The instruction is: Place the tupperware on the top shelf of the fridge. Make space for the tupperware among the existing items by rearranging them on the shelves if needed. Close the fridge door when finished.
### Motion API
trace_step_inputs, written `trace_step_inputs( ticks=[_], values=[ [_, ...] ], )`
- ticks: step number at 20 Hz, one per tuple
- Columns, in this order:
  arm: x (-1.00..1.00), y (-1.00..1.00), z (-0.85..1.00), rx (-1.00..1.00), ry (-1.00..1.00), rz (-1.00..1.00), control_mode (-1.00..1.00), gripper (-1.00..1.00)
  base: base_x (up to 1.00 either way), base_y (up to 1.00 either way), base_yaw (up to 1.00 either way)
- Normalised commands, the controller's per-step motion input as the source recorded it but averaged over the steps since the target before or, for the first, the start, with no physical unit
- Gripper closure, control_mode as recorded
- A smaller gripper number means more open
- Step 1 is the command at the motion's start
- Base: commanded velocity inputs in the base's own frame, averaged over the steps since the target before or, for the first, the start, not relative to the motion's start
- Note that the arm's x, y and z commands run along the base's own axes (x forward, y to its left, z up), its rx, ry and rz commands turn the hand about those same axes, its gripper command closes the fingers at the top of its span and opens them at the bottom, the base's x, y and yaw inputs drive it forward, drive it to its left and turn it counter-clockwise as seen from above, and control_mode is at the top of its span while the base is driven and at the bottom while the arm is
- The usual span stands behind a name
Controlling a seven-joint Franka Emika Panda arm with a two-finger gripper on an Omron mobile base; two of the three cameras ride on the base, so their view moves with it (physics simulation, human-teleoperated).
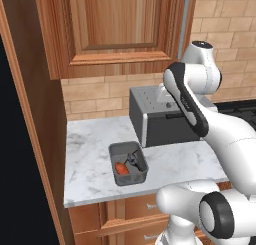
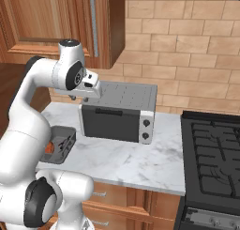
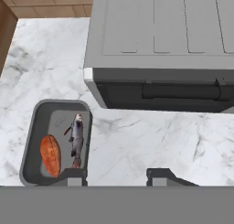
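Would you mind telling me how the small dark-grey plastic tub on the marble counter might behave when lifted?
The small dark-grey plastic tub looks stiff and probably light. It has no lid, so tilting may spill the orange food piece. Its flat base should not roll.

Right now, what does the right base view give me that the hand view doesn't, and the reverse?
Right base view alone: the stove to the right of the toaster oven, and the wall cabinet above. Hand view alone: the tupperware's contents seen from above, an orange piece beside a small grey fish, plus the gripper tips. Both share the tupperware, toaster oven and marble counter.
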Motion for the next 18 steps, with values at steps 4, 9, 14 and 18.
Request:
trace_step_inputs(
  ticks=[4, 9, 14, 18],
  values=[
    [0.0, 0.0, 0.0, 0.0, 0.0, 0.0, -1.0, -1.0, 0.0, 0.0, 0.0],
    [0.0, 0.0, 0.0, 0.0, 0.0, 0.0, -1.0, -1.0, 0.0, 0.0, 0.0],
    [0.0, 0.0, 0.0, 0.0, 0.0, 0.0, -1.0, -1.0, 0.0, 0.0, 0.0],
    [0.0, 0.0, 0.0, 0.0, 0.0, 0.0, -1.0, -1.0, 0.0, 0.0, 0.0]
  ],
)
